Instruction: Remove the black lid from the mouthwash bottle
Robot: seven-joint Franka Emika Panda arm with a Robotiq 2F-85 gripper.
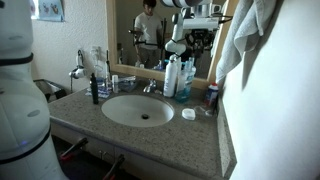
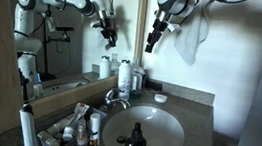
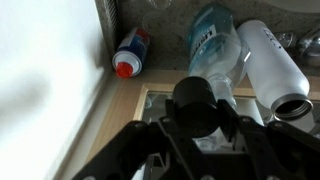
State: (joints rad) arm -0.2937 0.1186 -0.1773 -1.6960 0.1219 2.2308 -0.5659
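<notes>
My gripper point(image 3: 196, 128) is shut on the black lid point(image 3: 195, 98), a small round cap held between the two fingers. In both exterior views the gripper point(image 1: 198, 48) point(image 2: 151, 45) hangs a short way above the bottles in front of the mirror. The mouthwash bottle point(image 3: 213, 48) is translucent blue and stands below the lid, with its open neck showing just behind the lid. It also shows in both exterior views point(image 1: 184, 80) point(image 2: 136, 80), upright on the counter next to the white bottle point(image 3: 270, 55).
A small red-and-white container point(image 3: 130, 55) stands by the wall near the bottles. The sink basin point(image 1: 138, 110) and faucet point(image 1: 150, 87) are in front of them. A slim dark bottle point(image 2: 135, 144), a small white dish point(image 1: 189, 114) and a hanging towel point(image 1: 255, 50) are nearby.
</notes>
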